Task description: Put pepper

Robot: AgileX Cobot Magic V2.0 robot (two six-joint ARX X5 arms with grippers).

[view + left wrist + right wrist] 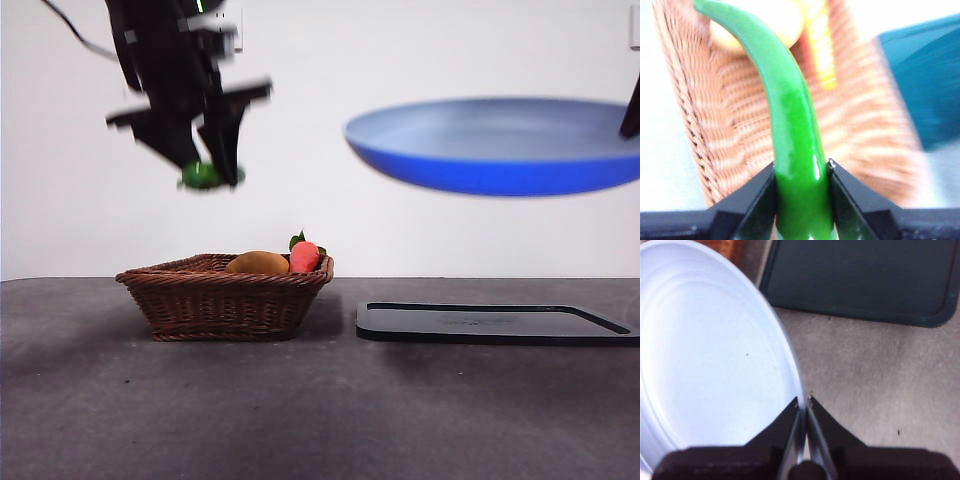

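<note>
Left to right: the left end effector (212,172), jaws clamped on the one green pepper (799,150), holds it high above the single wicker basket (225,298), while the right end effector (804,402), jaws pinched on the rim, holds the one blue plate (500,150) aloft over the one dark tray (495,323) on the tabletop (320,410). The pepper should travel level towards the plate's centre and be released low; counted in the basket: one yellow-orange fruit (258,263), one red item (305,256)
</note>
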